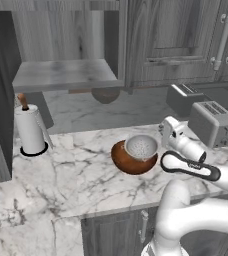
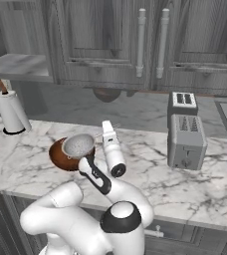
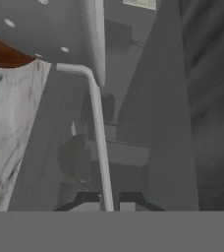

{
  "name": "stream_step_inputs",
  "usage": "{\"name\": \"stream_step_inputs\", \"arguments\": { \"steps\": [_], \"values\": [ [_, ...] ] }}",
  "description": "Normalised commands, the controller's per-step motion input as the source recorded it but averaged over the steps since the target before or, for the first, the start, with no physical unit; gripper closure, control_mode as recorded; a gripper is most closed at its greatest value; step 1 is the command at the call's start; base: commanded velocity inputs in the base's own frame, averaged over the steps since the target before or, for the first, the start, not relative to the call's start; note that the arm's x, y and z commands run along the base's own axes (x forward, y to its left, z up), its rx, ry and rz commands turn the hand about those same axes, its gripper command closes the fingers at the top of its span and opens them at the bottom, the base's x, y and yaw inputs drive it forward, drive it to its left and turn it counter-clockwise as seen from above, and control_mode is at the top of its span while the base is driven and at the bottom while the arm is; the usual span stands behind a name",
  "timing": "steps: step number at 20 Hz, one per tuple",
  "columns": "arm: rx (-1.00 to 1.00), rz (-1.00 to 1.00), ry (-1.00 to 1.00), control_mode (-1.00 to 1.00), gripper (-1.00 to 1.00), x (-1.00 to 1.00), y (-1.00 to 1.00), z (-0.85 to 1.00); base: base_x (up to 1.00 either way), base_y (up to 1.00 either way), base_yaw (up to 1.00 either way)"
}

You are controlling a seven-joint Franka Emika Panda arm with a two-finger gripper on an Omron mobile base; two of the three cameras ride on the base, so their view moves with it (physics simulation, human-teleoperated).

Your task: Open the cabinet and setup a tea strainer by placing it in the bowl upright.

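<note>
Tea strainer (image 1: 141, 147) handle between end effector (image 3: 105, 199) fingertips

The silver mesh tea strainer (image 1: 141, 147) was held over the glossy reddish-brown bowl (image 1: 127, 162) on the marble counter, its thin handle (image 3: 99, 147) extended sideways, while the grey wood-grain cabinet (image 1: 61, 45) above was left open, shelf exposed.

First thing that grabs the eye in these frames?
The tea strainer held over the reddish-brown bowl mid-counter, with the tool closed on the strainer's thin handle in the hand view. Behind it on the left, the cabinet stands open, its grey shelf bare. A paper-towel roll stands far left and a silver toaster to the right.
</note>
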Motion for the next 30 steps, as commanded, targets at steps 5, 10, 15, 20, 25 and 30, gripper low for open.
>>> {"name": "stream_step_inputs", "arguments": {
  "steps": [5, 10, 15, 20, 25, 30],
  "values": [
    [-0.02, 0.08, 0.0, -1.0, 1.0, -0.17, 0.29, -0.3, 0.0, 0.0, 0.0],
    [0.0, 0.07, 0.0, -1.0, 1.0, -0.14, 0.27, -0.22, 0.0, 0.0, 0.0],
    [0.0, 0.05, 0.0, -1.0, 1.0, 0.0, 0.05, -0.14, 0.0, 0.0, 0.0],
    [0.0, 0.05, 0.0, -1.0, 1.0, 0.0, 0.0, -0.13, 0.0, 0.0, 0.0],
    [0.0, 0.04, 0.0, -1.0, 1.0, 0.0, 0.0, -0.16, 0.0, 0.0, 0.0],
    [0.0, 0.05, 0.01, -1.0, 1.0, 0.0, 0.04, -0.18, 0.0, 0.0, 0.0]
  ]
}}
